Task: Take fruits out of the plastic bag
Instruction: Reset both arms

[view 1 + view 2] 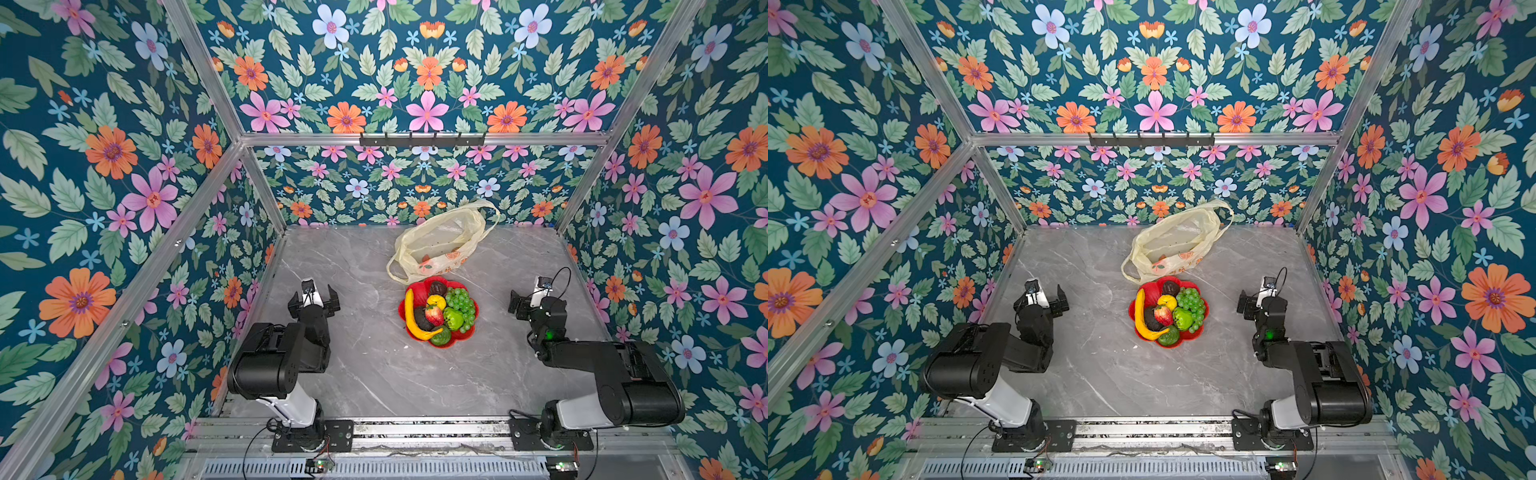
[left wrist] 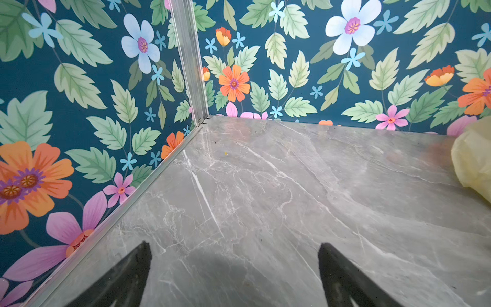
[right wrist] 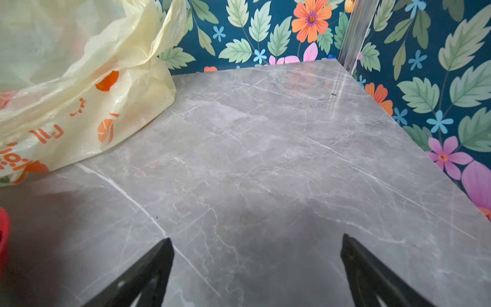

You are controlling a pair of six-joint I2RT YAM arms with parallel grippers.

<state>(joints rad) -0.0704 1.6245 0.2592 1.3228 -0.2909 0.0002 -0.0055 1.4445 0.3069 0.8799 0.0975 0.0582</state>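
The plastic bag (image 1: 440, 243) (image 1: 1177, 245) lies crumpled and pale yellow at the back middle of the table, its mouth gaping. The fruits are piled on a red flower-shaped plate (image 1: 419, 288) just in front of it: banana (image 1: 410, 316), grapes (image 1: 461, 303), strawberry (image 1: 434, 314), lemon (image 1: 436, 300), green apple (image 1: 453, 319), avocados (image 1: 441, 336). My left gripper (image 1: 314, 294) (image 2: 235, 247) is open over bare table, left of the plate. My right gripper (image 1: 530, 301) (image 3: 257, 242) is open to the plate's right, with nothing between its fingers. The bag (image 3: 79, 79) (image 2: 473, 159) shows at the edge of both wrist views.
Floral walls with aluminium posts enclose the grey marble table (image 1: 374, 374) on three sides. A black hook rail (image 1: 422, 139) hangs on the back frame. The plate's red rim (image 3: 4, 239) shows at the border of the right wrist view.
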